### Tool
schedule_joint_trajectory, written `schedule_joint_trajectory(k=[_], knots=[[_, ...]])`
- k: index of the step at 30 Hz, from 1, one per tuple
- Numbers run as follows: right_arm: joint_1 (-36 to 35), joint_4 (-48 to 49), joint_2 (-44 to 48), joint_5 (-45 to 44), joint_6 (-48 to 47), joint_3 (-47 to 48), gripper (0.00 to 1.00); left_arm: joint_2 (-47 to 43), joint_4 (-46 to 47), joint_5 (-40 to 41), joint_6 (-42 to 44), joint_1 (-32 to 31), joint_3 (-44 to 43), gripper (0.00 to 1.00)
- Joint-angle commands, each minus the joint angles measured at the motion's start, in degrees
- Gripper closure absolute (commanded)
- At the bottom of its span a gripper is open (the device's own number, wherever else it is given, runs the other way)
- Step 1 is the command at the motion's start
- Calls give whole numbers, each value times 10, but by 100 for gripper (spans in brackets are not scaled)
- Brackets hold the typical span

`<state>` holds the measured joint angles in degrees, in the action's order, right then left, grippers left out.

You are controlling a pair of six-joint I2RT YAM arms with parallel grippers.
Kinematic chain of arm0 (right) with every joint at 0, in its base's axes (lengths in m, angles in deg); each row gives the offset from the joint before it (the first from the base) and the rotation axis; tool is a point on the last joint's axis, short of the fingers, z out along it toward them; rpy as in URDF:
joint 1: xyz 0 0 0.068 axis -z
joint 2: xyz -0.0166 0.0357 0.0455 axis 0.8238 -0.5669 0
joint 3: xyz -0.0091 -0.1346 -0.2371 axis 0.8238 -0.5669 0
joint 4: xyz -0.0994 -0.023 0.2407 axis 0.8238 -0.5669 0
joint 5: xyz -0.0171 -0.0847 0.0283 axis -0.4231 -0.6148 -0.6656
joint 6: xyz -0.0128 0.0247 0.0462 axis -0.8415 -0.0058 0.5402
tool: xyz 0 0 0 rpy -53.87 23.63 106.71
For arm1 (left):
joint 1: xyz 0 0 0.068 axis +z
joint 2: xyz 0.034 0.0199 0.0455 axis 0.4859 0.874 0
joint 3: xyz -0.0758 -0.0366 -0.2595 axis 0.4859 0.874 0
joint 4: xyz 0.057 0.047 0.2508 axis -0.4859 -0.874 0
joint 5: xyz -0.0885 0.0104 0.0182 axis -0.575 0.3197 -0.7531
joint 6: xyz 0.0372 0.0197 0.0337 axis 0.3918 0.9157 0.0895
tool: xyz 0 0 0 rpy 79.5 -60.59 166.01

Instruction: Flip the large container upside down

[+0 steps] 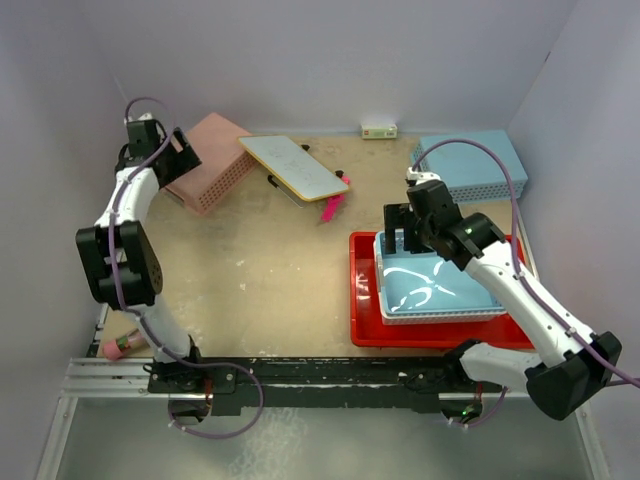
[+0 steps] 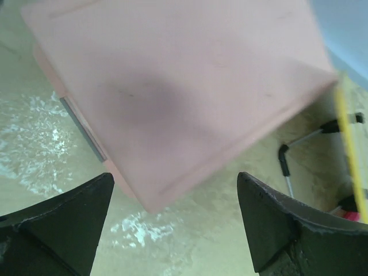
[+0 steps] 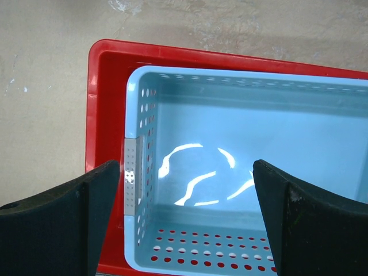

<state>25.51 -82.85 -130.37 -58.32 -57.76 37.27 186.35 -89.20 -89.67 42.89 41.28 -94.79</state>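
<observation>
The large container (image 1: 362, 300) is a glossy red tray lying open side up at the right of the table, with a light-blue perforated basket (image 1: 435, 290) standing inside it. In the right wrist view the red tray (image 3: 106, 75) frames the blue basket (image 3: 241, 149). My right gripper (image 1: 408, 228) hovers open above the basket's far left part, holding nothing; its jaws (image 3: 187, 201) stand wide. My left gripper (image 1: 183, 155) is open at the far left, over the corner of the pink basket (image 1: 210, 160), nothing between its fingers (image 2: 175, 218).
A pink basket (image 2: 172, 86) lies upside down at the back left. A white board with a yellow rim (image 1: 295, 167) leans on a wire stand at the back centre, a pink marker (image 1: 330, 208) beside it. Another light-blue basket (image 1: 475, 162) lies at the back right.
</observation>
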Motion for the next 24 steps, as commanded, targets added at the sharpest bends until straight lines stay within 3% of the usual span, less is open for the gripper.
schedule_joint_trajectory(k=[1,6,12,17,24], knots=[[2,9,1,-5,8,-6,0,-91,-53,112,58,-75,-2,15],[1,22,-13,10,9,-6,0,-92,-80,133,55,-141,48,16],[2,28,-20,15,7,-4,0,-22,-74,92,18,-150,79,17],[2,27,-16,13,6,-2,0,40,-42,84,-5,-123,36,17],[1,6,9,-2,7,-13,0,100,-20,89,-14,-28,-45,17]])
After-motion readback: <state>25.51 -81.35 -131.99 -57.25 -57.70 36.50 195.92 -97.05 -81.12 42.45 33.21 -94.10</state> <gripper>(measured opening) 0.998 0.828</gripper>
